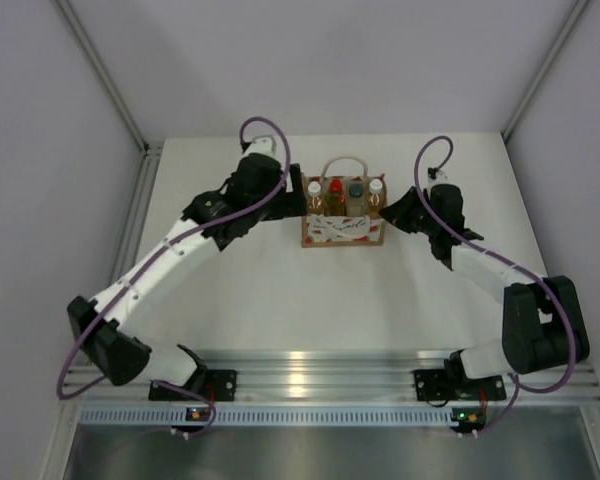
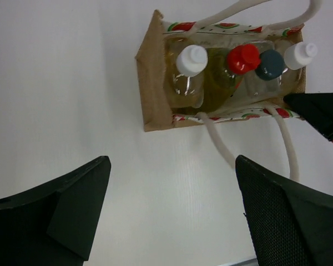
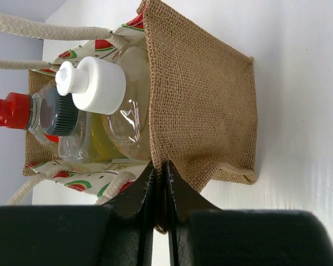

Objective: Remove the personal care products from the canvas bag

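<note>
The canvas bag [image 1: 342, 230] stands upright at the table's far middle, with four bottles inside. In the left wrist view the bag [image 2: 154, 83] holds an amber bottle with a white cap [image 2: 191, 60], a yellow one with a red cap [image 2: 243, 58], a clear one with a dark cap [image 2: 270, 63] and a second white-capped one [image 2: 301, 54]. My left gripper [image 2: 172, 166] is open and empty, just left of the bag [image 1: 292, 192]. My right gripper [image 3: 160, 166] is shut on the bag's right burlap side wall [image 3: 205, 100], next to the white-capped bottle [image 3: 97, 83].
One of the bag's pale rope handles [image 2: 222, 147] arches up at the back and the other hangs over the front. Grey enclosure walls stand left, right and behind. An aluminium rail [image 1: 300, 375] runs along the near edge.
</note>
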